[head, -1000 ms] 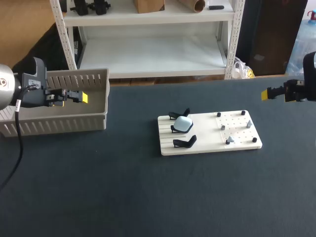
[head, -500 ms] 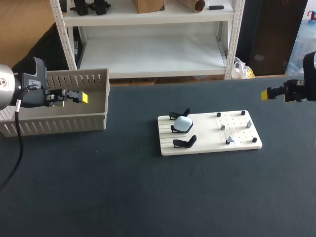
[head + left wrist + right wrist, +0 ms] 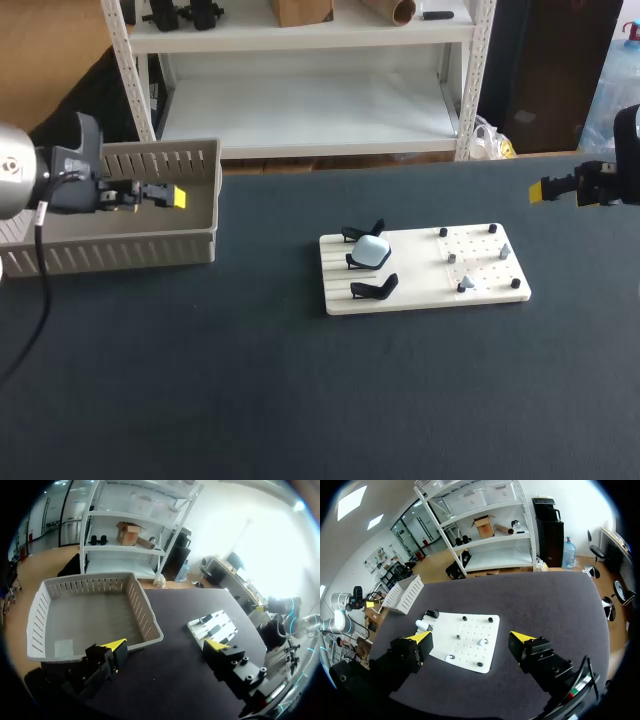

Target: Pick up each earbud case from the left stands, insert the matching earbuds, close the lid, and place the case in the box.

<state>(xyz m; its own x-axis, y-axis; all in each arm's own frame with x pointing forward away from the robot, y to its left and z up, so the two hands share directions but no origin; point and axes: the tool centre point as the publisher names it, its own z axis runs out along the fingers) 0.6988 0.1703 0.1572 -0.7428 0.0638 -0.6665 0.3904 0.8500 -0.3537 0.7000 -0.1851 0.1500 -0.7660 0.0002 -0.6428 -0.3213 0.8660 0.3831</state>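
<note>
A pale blue earbud case (image 3: 373, 250) sits on the middle of three black stands at the left of a white board (image 3: 425, 293). The stands (image 3: 373, 289) on either side of it are bare. Small earbuds (image 3: 466, 286) lie on the board's pegged right half. My left gripper (image 3: 170, 196) hangs open and empty over the right part of the grey box (image 3: 120, 252). My right gripper (image 3: 548, 190) hovers open and empty beyond the board's right end. The right wrist view has the board (image 3: 470, 630), case (image 3: 422, 625) and earbuds (image 3: 481, 641) ahead of that gripper (image 3: 470, 637). The left gripper (image 3: 167, 645) looks onto the box (image 3: 145, 612) and board (image 3: 202, 621).
The grey slatted box stands at the table's far left, its inside bare apart from a pale patch on the floor. Dark tabletop (image 3: 300, 400) stretches in front of the board and between board and box.
My left gripper has shifted slightly to the right over the box. The right arm, case and board have stayed put.
</note>
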